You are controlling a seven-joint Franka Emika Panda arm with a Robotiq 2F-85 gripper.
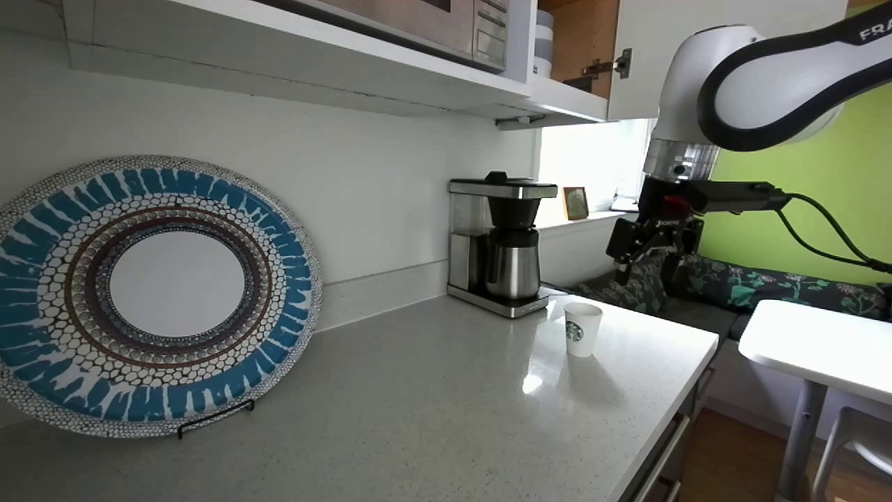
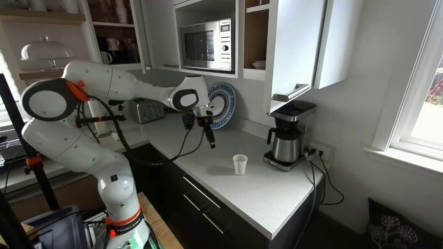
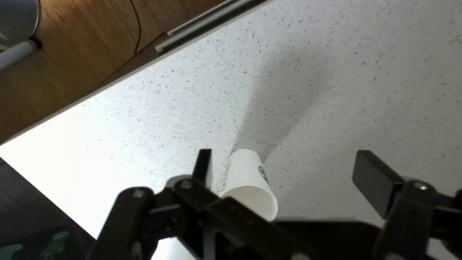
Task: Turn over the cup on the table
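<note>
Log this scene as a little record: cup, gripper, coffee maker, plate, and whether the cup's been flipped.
Cup: white, upright on the counter
Gripper: open, empty, raised above the counter
Coffee maker: on the counter, metal carafe on its base
Plate: blue-patterned, on edge in a black stand
Flipped: not yet, mouth faces up

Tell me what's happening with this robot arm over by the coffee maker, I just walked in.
A robot arm is here to turn over the small white cup on the countertop, and that has not been done yet. The cup stands upright, open end up, apart from the coffee maker. The pincer is raised clear of the countertop, its fingers spread with nothing between them, so nothing is being handled at this moment.
</note>
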